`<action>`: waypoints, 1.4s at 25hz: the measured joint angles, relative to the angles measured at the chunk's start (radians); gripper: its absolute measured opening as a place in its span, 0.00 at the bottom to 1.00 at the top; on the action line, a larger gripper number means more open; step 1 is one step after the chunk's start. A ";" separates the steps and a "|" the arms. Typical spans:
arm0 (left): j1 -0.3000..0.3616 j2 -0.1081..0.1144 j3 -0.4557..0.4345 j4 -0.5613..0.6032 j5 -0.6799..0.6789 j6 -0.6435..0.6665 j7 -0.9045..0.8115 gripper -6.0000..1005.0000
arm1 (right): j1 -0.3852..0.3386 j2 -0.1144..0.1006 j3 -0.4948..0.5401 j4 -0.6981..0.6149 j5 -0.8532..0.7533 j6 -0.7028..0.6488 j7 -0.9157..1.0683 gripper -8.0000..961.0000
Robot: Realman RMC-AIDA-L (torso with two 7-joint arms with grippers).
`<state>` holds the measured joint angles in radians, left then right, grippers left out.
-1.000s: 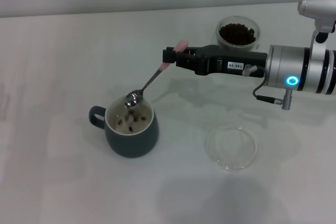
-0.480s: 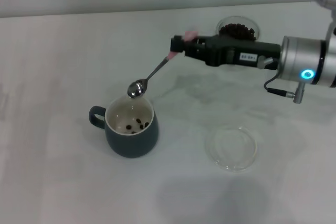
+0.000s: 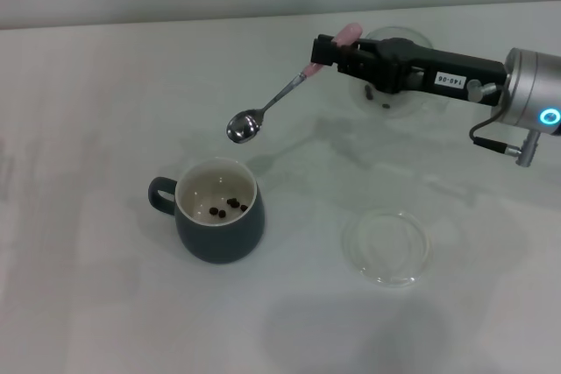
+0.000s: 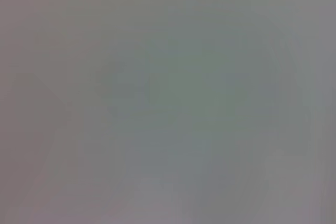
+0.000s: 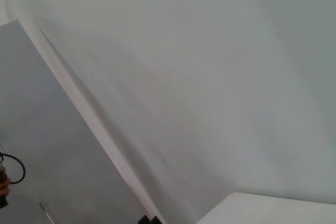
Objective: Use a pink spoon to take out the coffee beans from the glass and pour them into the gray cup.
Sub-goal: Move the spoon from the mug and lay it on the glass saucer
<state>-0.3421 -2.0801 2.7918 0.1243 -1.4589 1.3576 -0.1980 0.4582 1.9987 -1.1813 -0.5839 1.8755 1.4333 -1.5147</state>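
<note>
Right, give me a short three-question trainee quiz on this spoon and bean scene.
1. True or false: the pink spoon has its bowl resting inside the gray cup.
2. Which claw holds the spoon? A) left B) right
3. Fill in: the coffee beans in the gray cup cover only part of its white ____.

Key:
1. False; the bowl hangs in the air above and behind the cup.
2. B; it grips the pink handle. The glass sits behind that arm, and a flat clear dish lies to the cup's right.
3. bottom
</note>
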 joint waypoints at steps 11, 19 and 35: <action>-0.001 0.001 0.000 0.000 0.000 0.000 0.000 0.76 | -0.001 -0.001 0.002 0.003 0.005 0.004 -0.001 0.15; -0.002 0.002 0.000 0.000 0.000 0.000 0.000 0.76 | -0.009 -0.036 0.057 0.012 -0.001 0.036 0.023 0.15; -0.002 0.002 0.000 0.000 -0.015 0.000 0.001 0.76 | -0.080 -0.214 0.117 0.178 -0.183 0.092 0.051 0.15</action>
<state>-0.3436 -2.0785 2.7918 0.1243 -1.4743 1.3575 -0.1972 0.3786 1.7848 -1.0647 -0.4062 1.6927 1.5249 -1.4633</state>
